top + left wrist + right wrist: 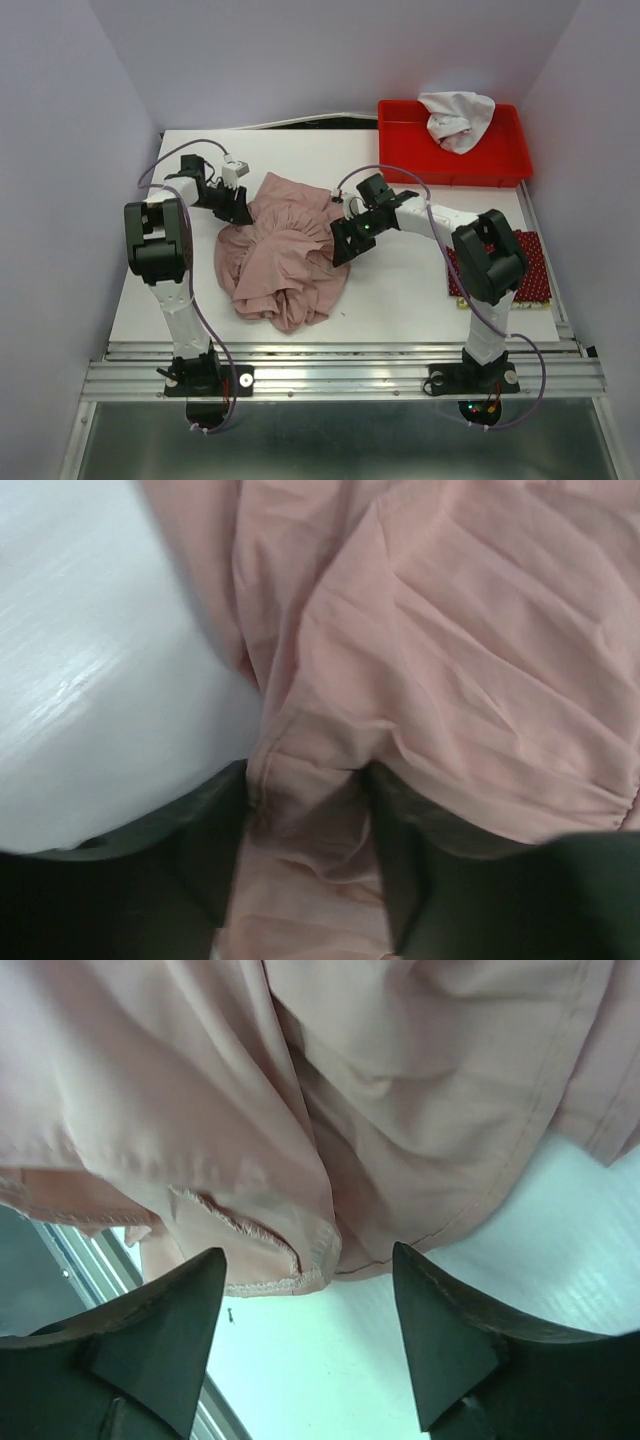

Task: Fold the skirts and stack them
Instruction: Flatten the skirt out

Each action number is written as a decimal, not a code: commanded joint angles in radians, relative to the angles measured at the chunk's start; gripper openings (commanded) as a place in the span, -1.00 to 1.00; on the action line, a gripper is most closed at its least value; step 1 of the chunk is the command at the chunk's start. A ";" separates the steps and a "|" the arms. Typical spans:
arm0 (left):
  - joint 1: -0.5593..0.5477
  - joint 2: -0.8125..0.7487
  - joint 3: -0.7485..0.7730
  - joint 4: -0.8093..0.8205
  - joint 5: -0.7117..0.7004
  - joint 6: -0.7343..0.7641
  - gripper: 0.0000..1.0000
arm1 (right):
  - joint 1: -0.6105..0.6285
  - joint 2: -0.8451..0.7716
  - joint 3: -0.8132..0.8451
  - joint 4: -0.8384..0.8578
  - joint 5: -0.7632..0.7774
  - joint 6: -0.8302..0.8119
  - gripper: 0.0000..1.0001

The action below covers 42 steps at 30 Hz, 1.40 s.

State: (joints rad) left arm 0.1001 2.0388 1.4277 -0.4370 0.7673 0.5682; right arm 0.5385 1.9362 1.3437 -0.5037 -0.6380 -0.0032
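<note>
The dusty-pink skirt (280,255) lies crumpled in the middle of the white table (400,290). My left gripper (233,205) is at its back left edge. In the left wrist view the jaws (305,780) stand apart with pink cloth (450,660) bunched between them. My right gripper (350,240) is at the skirt's right edge, open and empty. In the right wrist view (308,1260) its tips reach over the cloth's edge, with the stitched hem (270,1282) between them. The dark red dotted skirt (528,262) lies flat at the right, partly behind the right arm. A yellowish cloth's edge shows under the dotted skirt.
A red bin (455,165) at the back right holds a whitish crumpled cloth (457,118). The table's metal front rail (340,370) runs by the arm bases. Pale walls close in on both sides.
</note>
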 commanded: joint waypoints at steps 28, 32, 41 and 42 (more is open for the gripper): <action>-0.890 -0.668 -0.578 0.089 -0.558 -0.024 -0.83 | -0.319 -0.035 0.365 -0.142 -0.023 0.014 0.20; -0.904 -0.643 -0.550 0.081 -0.606 -0.018 -0.28 | -0.319 -0.049 0.313 -0.151 -0.133 0.016 0.30; -0.849 -0.884 -0.371 -0.055 -0.478 -0.036 0.60 | -0.233 -0.112 0.178 -0.121 -0.140 -0.021 0.34; -0.820 -0.890 -0.336 -0.068 -0.458 -0.056 0.60 | -0.206 -0.118 0.158 -0.118 -0.137 -0.026 0.34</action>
State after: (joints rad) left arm -0.7845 1.2366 0.9497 -0.4591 0.2340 0.5522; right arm 0.2836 1.8889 1.5417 -0.6273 -0.7578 0.0139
